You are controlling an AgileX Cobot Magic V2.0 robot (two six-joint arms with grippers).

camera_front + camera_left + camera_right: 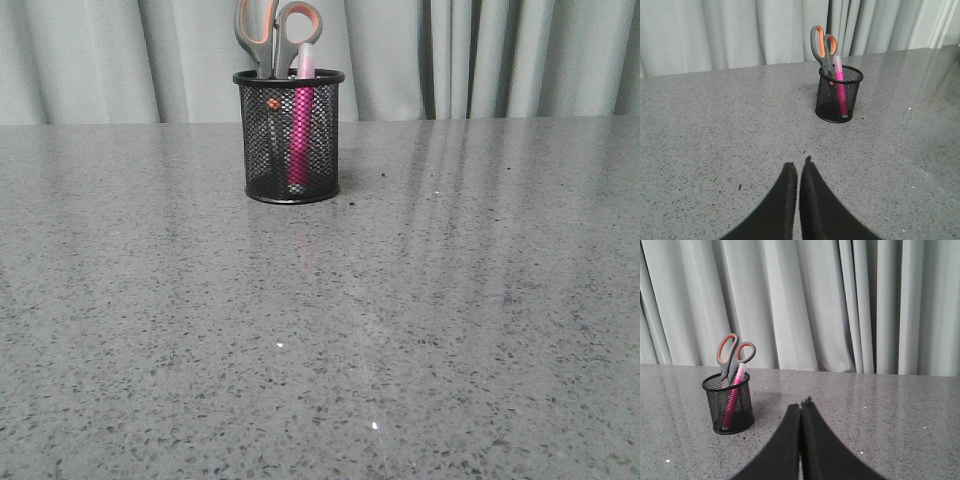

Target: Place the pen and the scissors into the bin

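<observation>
The black mesh bin [290, 140] stands upright on the grey table. The scissors [272, 35] stand in it, blades down, orange-lined loops above the rim. The magenta pen [299, 130] stands in it beside them, pale cap up. The bin shows in the left wrist view [838, 95] with the scissors [822, 47] and pen [840, 82], and in the right wrist view [728, 405] with the scissors [732, 352] and pen [732, 402]. My left gripper [799, 165] is shut and empty, well short of the bin. My right gripper [801, 405] is shut and empty, off to the bin's side. Neither shows in the front view.
The speckled grey table [400, 330] stretches around the bin. Pale curtains [480, 50] hang behind the table's far edge.
</observation>
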